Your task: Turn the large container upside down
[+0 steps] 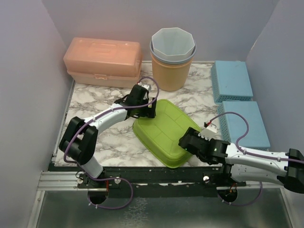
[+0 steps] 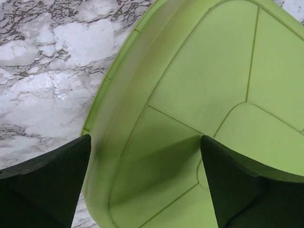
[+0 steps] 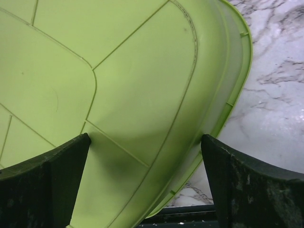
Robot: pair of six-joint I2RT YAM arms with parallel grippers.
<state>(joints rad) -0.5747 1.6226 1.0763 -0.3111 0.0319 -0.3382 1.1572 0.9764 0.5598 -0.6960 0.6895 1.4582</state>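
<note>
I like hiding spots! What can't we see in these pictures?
Under the green container: every view, its own base covers it.
Inside the peach box: top view, lid shut.
Inside the orange bin: top view, a grey bin sits in it.

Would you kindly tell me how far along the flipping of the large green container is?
Done, it seems: the green container lies with its ribbed base facing up, rim down on the marble table. In hand: nothing; the left gripper and right gripper both stand open over opposite ends of it. Left: probably turning it straight, then pulling the arms clear.
</note>
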